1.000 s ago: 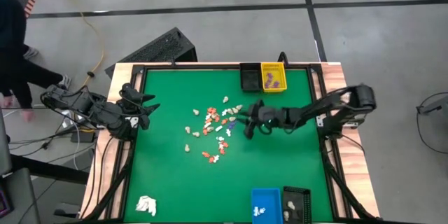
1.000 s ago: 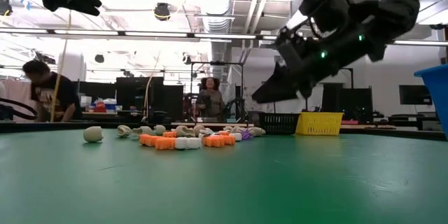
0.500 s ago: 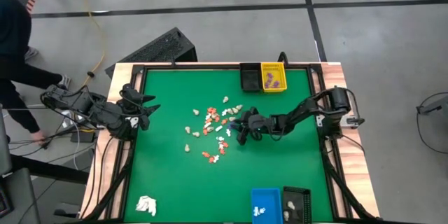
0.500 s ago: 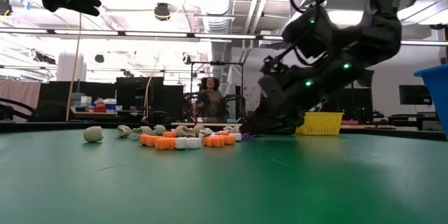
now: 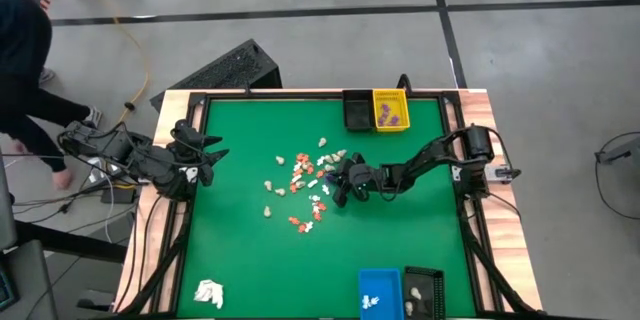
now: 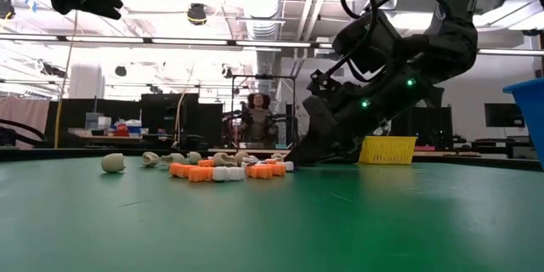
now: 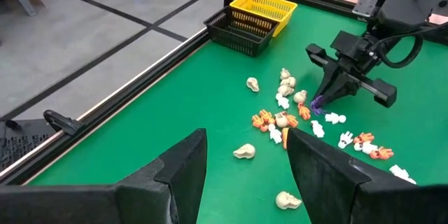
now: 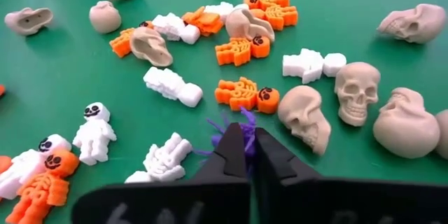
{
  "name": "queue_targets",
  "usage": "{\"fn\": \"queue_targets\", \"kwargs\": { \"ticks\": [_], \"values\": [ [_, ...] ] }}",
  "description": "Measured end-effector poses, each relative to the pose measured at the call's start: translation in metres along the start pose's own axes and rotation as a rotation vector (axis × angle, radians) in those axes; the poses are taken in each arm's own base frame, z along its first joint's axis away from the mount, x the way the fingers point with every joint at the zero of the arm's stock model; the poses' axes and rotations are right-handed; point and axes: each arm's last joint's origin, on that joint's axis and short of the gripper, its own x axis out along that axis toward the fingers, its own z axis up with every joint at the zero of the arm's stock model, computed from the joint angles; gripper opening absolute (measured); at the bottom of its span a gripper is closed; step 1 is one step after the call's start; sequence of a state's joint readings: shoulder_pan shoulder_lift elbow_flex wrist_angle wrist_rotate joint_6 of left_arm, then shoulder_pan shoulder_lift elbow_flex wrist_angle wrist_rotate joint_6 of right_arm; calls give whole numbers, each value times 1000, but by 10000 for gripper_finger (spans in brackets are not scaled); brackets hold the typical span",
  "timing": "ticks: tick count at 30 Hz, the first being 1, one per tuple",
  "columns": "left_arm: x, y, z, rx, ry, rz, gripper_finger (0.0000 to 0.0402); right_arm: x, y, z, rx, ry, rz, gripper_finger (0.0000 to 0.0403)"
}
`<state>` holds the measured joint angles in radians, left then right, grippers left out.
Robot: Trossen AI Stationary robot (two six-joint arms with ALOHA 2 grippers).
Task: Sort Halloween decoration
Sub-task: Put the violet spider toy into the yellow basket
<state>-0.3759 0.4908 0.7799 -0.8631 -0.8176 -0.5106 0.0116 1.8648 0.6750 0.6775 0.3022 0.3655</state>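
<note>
Decorations [image 5: 305, 185]: scattered mid-table [image 5: 240, 260]; orange skeletons, white skeletons, beige skulls, one purple spider [image 8: 234, 129].

Right hand [image 8: 248, 155]: I have it down at the cluster's right edge, fingers pinched tight on the spider.

Left hand [image 7: 241, 164]: parked at the table's left rim, fingers partly open, holding nothing.

Yellow basket [image 5: 390, 110]: far edge, already holds purple pieces.

Handling, as I judge it: pieces light, small, probably rubbery; spider legs thin and floppy, so I grip the body, not a leg. Skulls round, likely to roll.

The right gripper [image 8: 245, 143] fingers pinch a purple spider [image 8: 233, 127] among orange skeletons [image 8: 245, 94] and beige skulls [image 8: 355, 91].
</note>
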Motion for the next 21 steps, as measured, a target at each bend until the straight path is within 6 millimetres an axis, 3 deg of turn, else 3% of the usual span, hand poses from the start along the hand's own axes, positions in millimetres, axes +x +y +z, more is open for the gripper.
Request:
{"fn": "queue_targets", "kwargs": {
  "ticks": [9,16,21],
  "values": [
    [0,0,0,0,0,0,189,-7,2,11,19,-40,4,4],
    [0,0,0,-1,1,0,189,-34,2,40,-13,-73,-36,2],
    [0,0,0,-18,0,0,189,-58,-4,42,-38,47,-143,1]
  ]
}}
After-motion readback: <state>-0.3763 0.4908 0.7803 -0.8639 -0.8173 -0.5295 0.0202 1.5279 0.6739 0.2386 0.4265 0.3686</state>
